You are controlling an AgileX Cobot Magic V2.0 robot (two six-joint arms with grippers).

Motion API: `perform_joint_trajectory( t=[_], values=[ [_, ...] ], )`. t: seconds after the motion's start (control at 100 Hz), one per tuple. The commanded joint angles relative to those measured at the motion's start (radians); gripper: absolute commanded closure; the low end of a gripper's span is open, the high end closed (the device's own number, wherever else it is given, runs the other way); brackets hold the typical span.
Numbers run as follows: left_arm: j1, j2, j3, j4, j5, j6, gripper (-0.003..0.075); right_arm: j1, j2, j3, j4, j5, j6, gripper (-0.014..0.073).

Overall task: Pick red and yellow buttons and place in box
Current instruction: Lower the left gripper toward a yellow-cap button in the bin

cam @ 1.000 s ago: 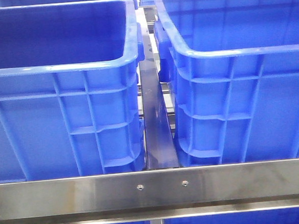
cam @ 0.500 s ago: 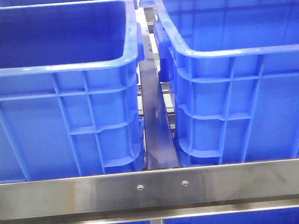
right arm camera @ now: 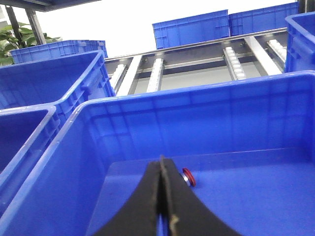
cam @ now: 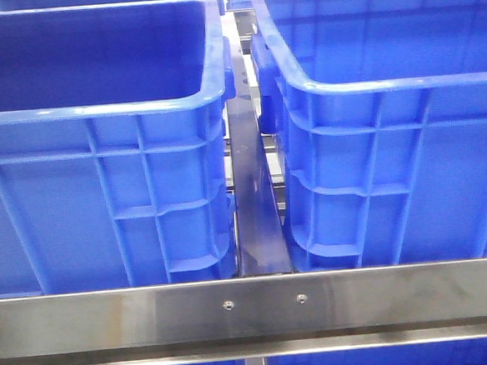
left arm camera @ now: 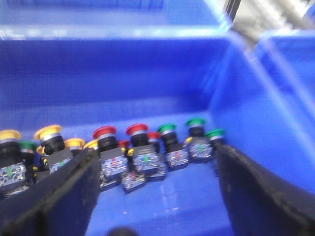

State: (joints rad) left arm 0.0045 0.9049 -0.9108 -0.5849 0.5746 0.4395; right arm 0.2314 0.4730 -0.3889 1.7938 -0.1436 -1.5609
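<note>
— Wide open, that's how the left gripper [left arm camera: 157,196] jaws stand, over the red buttons [left arm camera: 105,132] and yellow buttons [left arm camera: 48,133] in a crate [left arm camera: 147,73], ready to grab one, I think.

— And the right gripper [right arm camera: 164,206]?

— Its jaws are pressed together, holding nothing. One red button [right arm camera: 188,177] lies in its box [right arm camera: 275,123].

A steel crossbar [cam: 252,307] fronts a roller rail [cam: 256,207]; green-capped buttons [left arm camera: 167,129] stand in a row.

Blue crates [cam: 101,184], a silver rail [cam: 252,307], and red [left arm camera: 105,132], yellow [left arm camera: 48,132] and green-capped buttons [left arm camera: 166,128].
</note>
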Motion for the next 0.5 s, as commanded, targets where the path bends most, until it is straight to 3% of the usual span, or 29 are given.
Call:
perform_joint_trajectory(
  t=[0.0, 0.12, 0.49],
  values=[
    [0.003, 0.096, -0.098, 0.007, -0.039, -0.012, 0.0257, 0.001, -0.002, -0.028, -0.016, 0.030, -0.015, 0.0662],
    [0.021, 0.224, -0.186, 0.045, -0.014, -0.024, 0.0257, 0.001, -0.002, -0.028, -0.016, 0.030, -0.015, 0.0662],
    [0.058, 0.488, -0.356, 0.338, 0.093, -0.341, 0.0289, 0.001, -0.002, -0.028, -0.016, 0.030, -0.015, 0.0662]
  ],
)
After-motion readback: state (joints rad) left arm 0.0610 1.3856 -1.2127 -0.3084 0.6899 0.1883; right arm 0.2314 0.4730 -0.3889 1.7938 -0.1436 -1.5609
